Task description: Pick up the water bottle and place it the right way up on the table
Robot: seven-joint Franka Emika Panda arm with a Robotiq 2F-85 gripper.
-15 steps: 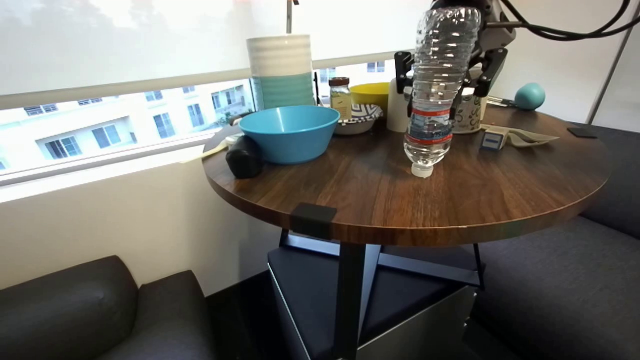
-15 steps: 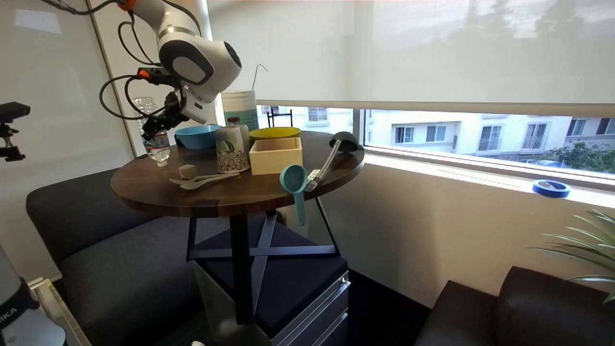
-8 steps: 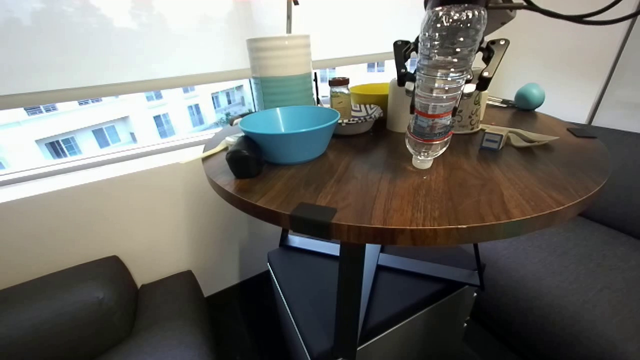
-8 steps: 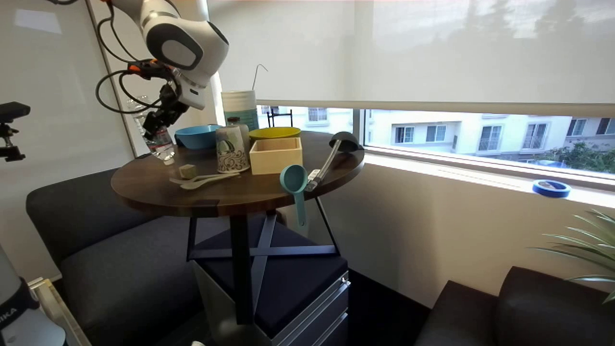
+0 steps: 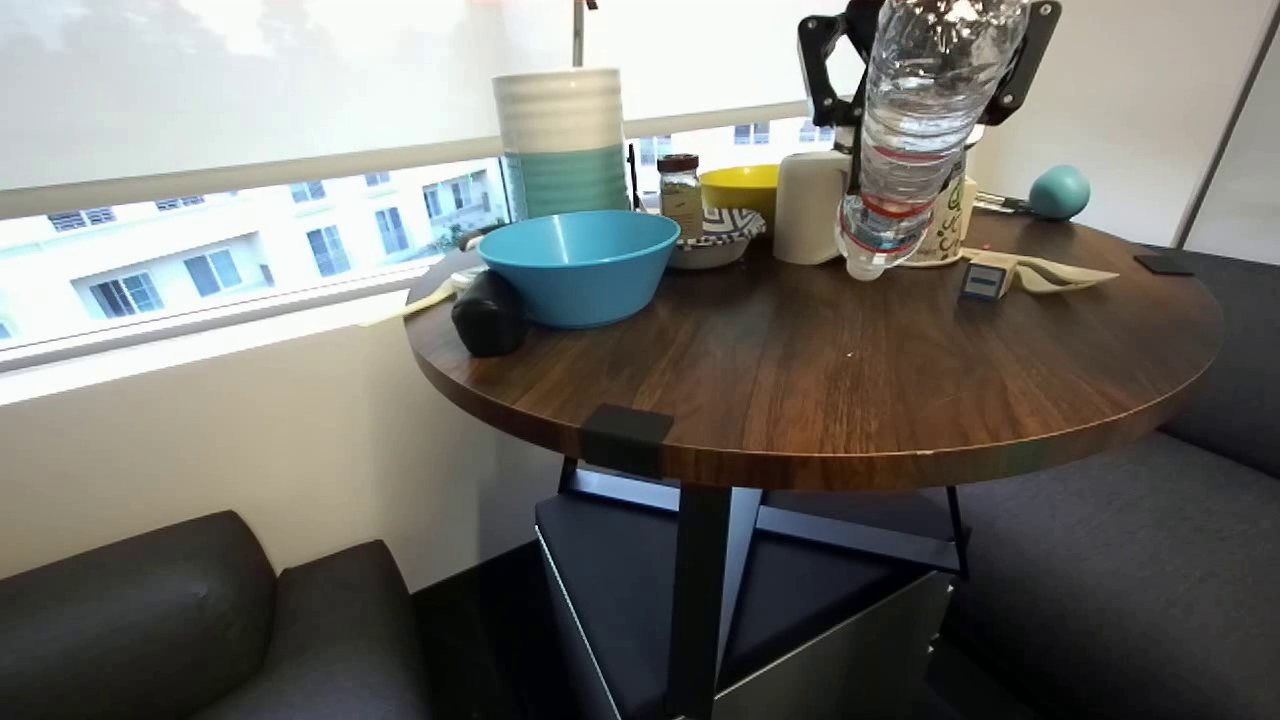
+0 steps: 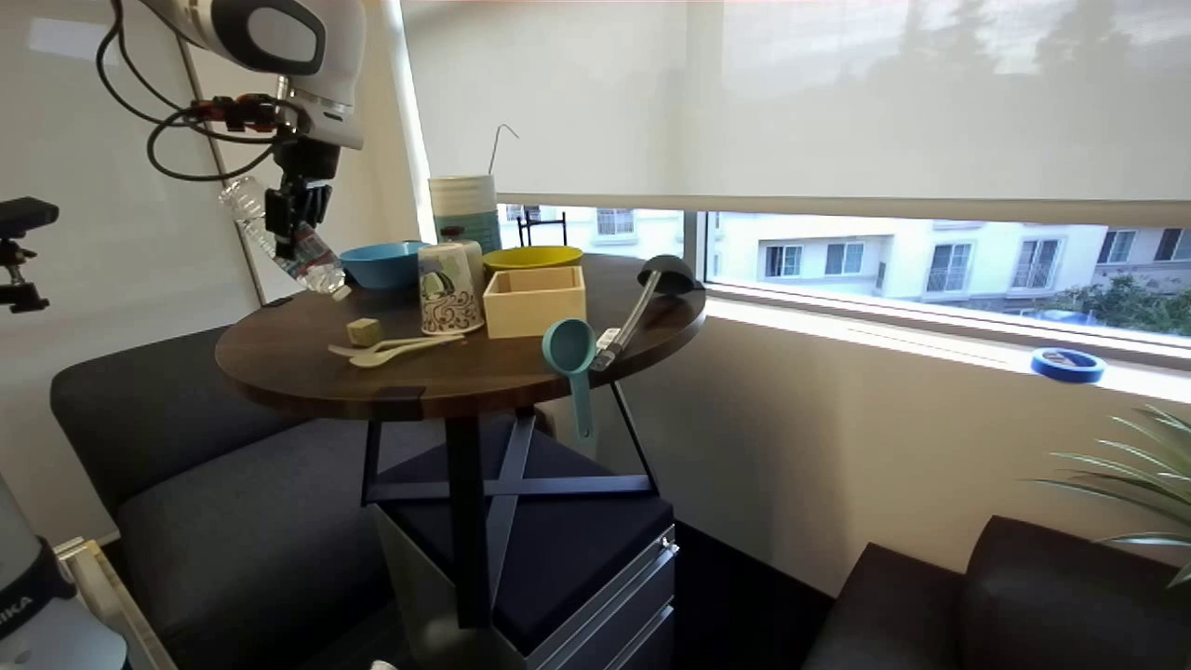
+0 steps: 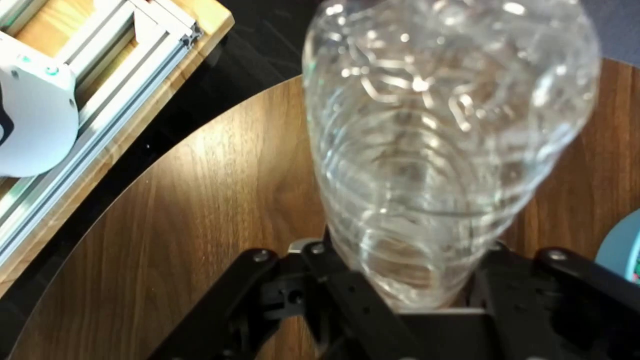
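Plastic, clear and ribbed, forms the water bottle (image 5: 925, 120), seen in an exterior view inverted and tilted above the table (image 5: 780, 400), white cap (image 5: 864, 268) lowest. The gripper (image 5: 905, 170) clasps it from both sides near the label (image 5: 890, 225). Released so, it would probably drop cap-first and topple. Beyond the cap stand a white container (image 5: 806, 210) and a patterned cup (image 5: 952, 225); a righting swing made too low might strike either. Inside the blue bowl (image 5: 580, 270) only the far wall shows, so any contents are hidden; those of the brown-lidded jar (image 5: 681, 205) are too small to tell.

Steeply slanted, as seen in an exterior view, the bottle projects well past the fingers (image 6: 279, 221) toward its base; thin walls under such leverage could buckle or pivot during the turn. An open-topped wooden box (image 6: 533, 312), well apart, conceals its floor, as does the yellow bowl (image 6: 532, 256) behind it.

Wrist view: the base end looms large, fingers set to the bottle's breadth. Much of the table below is masked, so touchdown height could be misjudged. The bottle looks empty. At the right edge, part of a blue vessel (image 7: 615, 250), perhaps the same bowl, contains something red and green.
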